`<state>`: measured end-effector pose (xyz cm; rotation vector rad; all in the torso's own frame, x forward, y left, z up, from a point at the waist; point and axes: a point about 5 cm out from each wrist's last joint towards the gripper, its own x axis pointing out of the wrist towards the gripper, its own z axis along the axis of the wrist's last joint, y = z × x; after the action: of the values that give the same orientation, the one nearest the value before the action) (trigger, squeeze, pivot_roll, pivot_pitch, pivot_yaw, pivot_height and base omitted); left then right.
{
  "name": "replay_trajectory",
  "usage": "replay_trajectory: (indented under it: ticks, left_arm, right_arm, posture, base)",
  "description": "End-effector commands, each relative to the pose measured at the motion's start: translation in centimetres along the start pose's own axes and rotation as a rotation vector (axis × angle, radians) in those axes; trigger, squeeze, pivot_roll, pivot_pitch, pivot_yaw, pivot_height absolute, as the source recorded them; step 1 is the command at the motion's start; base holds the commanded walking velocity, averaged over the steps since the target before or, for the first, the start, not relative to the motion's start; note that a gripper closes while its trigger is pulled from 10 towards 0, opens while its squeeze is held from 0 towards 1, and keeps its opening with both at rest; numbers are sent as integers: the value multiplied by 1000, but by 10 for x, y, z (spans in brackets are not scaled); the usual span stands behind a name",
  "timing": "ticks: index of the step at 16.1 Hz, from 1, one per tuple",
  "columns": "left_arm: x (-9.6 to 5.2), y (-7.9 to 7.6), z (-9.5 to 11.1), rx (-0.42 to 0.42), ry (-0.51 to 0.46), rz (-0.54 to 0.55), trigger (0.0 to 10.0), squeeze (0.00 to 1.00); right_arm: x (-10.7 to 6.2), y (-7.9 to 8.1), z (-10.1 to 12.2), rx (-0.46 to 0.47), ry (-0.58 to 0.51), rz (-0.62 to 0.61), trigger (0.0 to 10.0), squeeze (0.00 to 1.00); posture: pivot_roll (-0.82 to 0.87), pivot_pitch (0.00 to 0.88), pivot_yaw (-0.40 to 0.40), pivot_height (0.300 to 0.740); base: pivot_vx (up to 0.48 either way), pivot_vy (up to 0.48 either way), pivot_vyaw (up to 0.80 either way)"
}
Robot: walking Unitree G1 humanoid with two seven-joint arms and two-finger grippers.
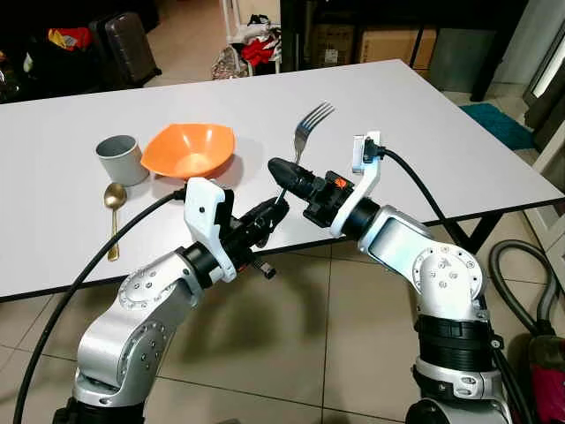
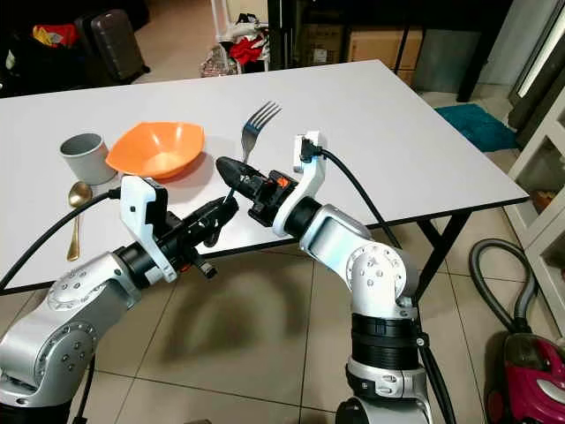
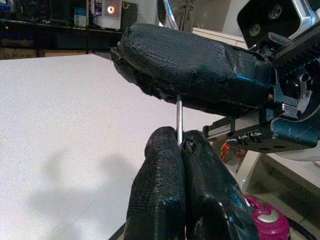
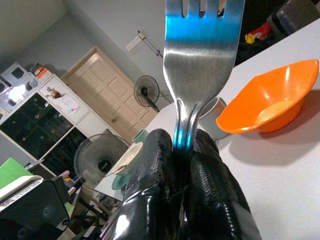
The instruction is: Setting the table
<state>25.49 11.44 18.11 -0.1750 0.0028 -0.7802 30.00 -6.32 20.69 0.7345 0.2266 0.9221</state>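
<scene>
A silver fork (image 1: 309, 124) stands tines-up over the near edge of the white table (image 1: 424, 132). My right gripper (image 1: 281, 172) is shut on the fork's neck, seen close in the right wrist view (image 4: 200, 60). Just below it, my left gripper (image 1: 272, 208) is shut on the thin lower end of the fork handle (image 3: 179, 120). The two grippers almost touch. Behind them on the table are an orange bowl (image 1: 190, 150), a grey cup (image 1: 121, 159) and a gold spoon (image 1: 114, 212) lying left of the bowl.
The table's right half is bare white surface. A pink vacuum cleaner (image 1: 552, 380) with its hose stands on the tiled floor at the right. A teal mat (image 1: 494, 119) lies beyond the table's right corner. A dark suitcase (image 1: 128, 44) and a clothes rack (image 1: 256, 40) stand behind the table.
</scene>
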Motion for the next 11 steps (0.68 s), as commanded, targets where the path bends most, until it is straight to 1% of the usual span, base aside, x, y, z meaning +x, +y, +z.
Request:
replay_trajectory:
  ticks: [1, 4, 5, 6, 7, 9, 10, 11]
  left_arm:
    - [1, 0, 3, 30, -7, -3, 10000, 0]
    - [2, 2, 2, 41, 4, 14, 10000, 0]
    - [3, 4, 2, 28, 4, 34, 10000, 0]
    - [3, 6, 3, 8, -2, 45, 10000, 31]
    - [3, 7, 4, 11, -5, 48, 10000, 1000]
    - [3, 8, 5, 42, -7, 66, 10000, 1000]
    - [3, 9, 5, 46, -11, 70, 10000, 212]
    - [3, 9, 6, 47, -15, 71, 10000, 0]
  right_arm:
    - [1, 0, 0, -5, 1, -9, 0, 0]
    - [1, 0, 0, -5, -2, -7, 0, 0]
    - [2, 1, 0, -6, -4, -6, 0, 0]
    - [2, 1, 1, -5, -4, -6, 0, 0]
    - [2, 1, 1, -6, -7, -6, 0, 0]
    - [2, 1, 1, -7, -12, -11, 0, 0]
    - [2, 0, 2, -8, -15, -16, 0, 0]
    - [2, -1, 2, -11, -17, -20, 0, 0]
  posture:
    - [-28, 1, 71, 740]
    - [-27, 2, 71, 740]
    - [-26, 3, 73, 740]
    - [-26, 3, 73, 740]
    - [-26, 6, 73, 740]
    - [-25, 7, 75, 740]
    - [-26, 6, 75, 740]
    - [-25, 6, 75, 740]
  base:
    - [0, 0, 0]
    - [0, 0, 0]
    - [0, 0, 0]
    - [0, 0, 0]
    - [0, 0, 0]
    - [0, 0, 0]
    - [0, 0, 0]
    - [0, 0, 0]
